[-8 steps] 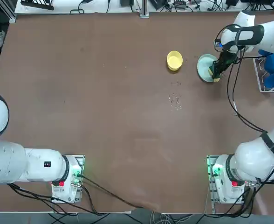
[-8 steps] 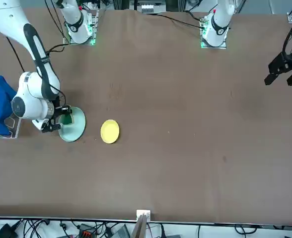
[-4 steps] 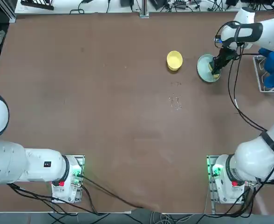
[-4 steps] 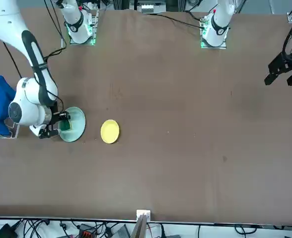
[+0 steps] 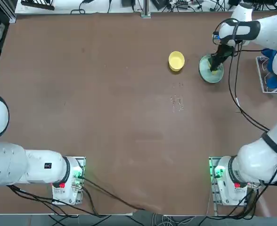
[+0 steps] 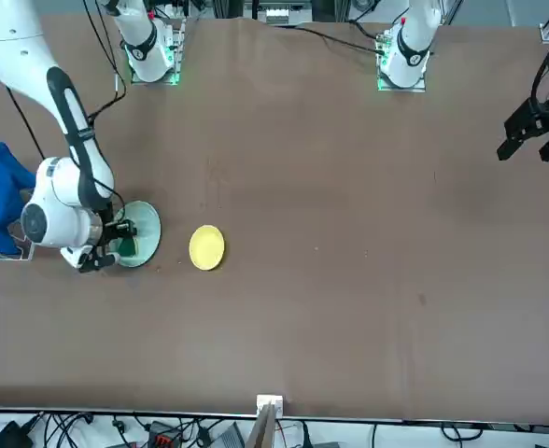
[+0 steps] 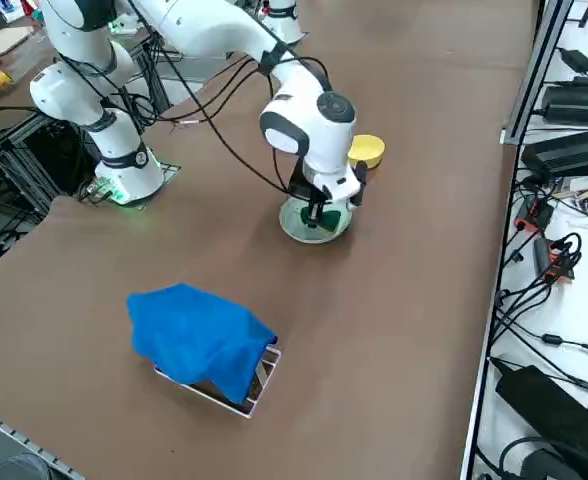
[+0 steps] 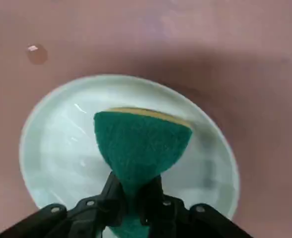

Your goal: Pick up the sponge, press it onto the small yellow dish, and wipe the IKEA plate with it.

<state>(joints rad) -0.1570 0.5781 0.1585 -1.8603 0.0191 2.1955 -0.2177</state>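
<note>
Two black fingers of the right gripper pinch tight on the sponge, squeezing its middle so the green pad fans out wide beyond the tips. The gripper points down over the IKEA plate, and the sponge sits inside the plate's rim; whether it presses on the glaze cannot be told for sure.

The sponge shows a dark green scouring face with a thin yellow foam edge along its far side. The plate is round, pale aqua, shallow with a raised rim — it lies on the far right part of the table in the top view, under the gripper. The small yellow dish sits just to the plate's left, apart from it, nothing in it.

The brown table is bare across most of its width, with a few faint pale marks near the middle. A blue cloth drapes over a small rack on the table's right edge — well apart from the plate. Cables and black boxes lie past the table's far edge.
</note>
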